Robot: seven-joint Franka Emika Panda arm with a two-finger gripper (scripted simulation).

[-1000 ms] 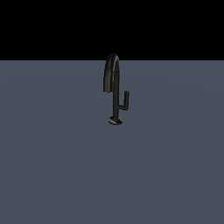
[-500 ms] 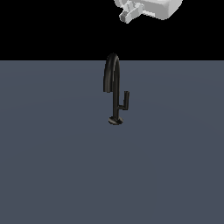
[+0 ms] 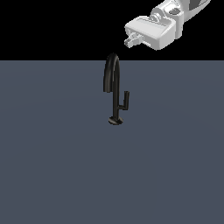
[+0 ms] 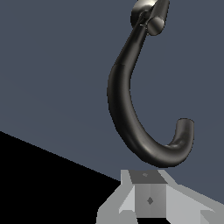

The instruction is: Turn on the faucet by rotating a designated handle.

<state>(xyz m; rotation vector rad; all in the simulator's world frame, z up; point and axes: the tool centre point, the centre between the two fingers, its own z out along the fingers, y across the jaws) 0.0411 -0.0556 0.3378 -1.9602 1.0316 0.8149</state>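
Surface (image 3: 57,166): flat, plain slate-grey, fills the lower part of the exterior view up to a straight horizon; above it just solid black, no walls or room detail. Wrist view shows the same grey w/ a black wedge at one corner.

Faucet (image 3: 114,89) stands on the grey surface, roughly centre of the exterior view, upright, disc base flat on the surface. Arched spout curls over toward the exterior view's left. Handle (image 3: 125,101) sticks off the stem on the exterior view's right: short stub, then an upright bar parallel to the stem, just beside it.

Gripper (image 3: 131,40) hangs above the faucet, off toward the exterior view's right, tilted, clear of spout and handle, touching nothing. Arm behind it is cut off by the frame's top-right corner.

Hard to read: fingers appear only as a small stub at the white hand's end in the exterior view, and in the wrist view as grey blocks cropped by the frame edge, so can't tell how wide the jaws stand. Wrist view gives the spout (image 4: 131,109) as a big dark hook, w/ base and handle bunched at the frame's edge, partly cut off.
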